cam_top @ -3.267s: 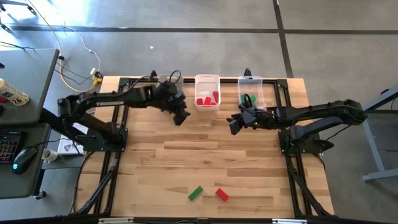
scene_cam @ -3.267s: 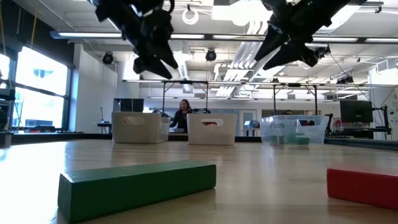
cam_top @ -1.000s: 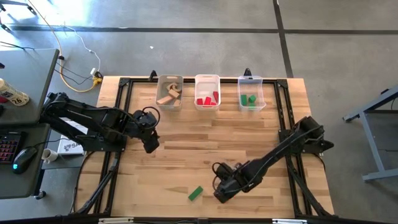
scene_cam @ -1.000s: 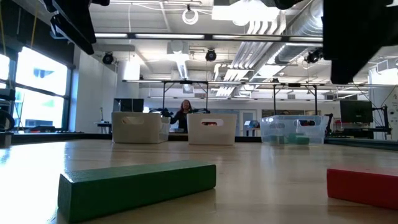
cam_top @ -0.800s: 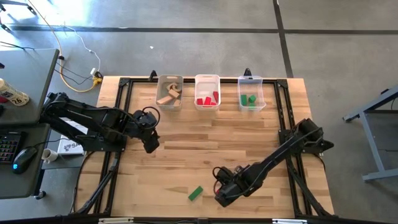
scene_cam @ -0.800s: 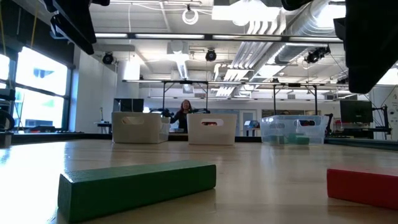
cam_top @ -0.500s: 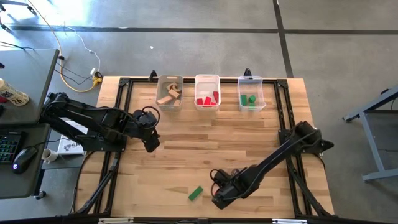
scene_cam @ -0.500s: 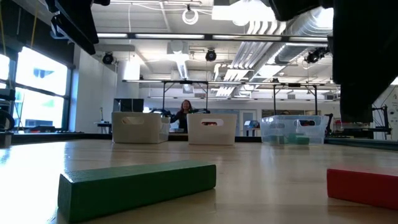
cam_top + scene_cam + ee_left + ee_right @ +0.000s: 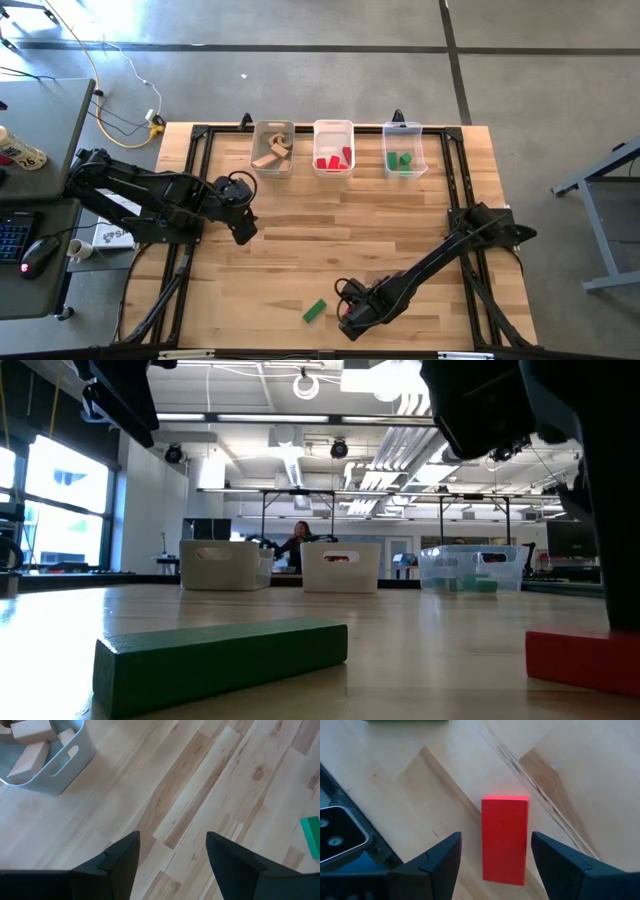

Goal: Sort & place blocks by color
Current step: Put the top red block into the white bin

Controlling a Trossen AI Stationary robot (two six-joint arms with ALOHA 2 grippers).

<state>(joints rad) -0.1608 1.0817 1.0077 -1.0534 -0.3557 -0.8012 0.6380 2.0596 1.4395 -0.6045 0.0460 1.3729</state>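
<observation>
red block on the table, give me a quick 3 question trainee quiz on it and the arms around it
1. True or false: the right tool stands open over the red block.
2. Which bin holds blocks of that colour? A) left bin B) middle bin C) right bin
3. Name the colour of the other loose block on the table.

Key: 1 true; 2 B; 3 green.

Tabletop of pale wood planks, smooth, with a faint satin sheen and darker grain streaks. Red block painted matt, flat-faced, crisp-edged. Green block likewise matt paint, slightly dull. Plain wooden blocks unpainted, light and smooth. Bins of translucent whitish plastic, softly frosted. Right hand and left hand of dark matt plastic.
</observation>
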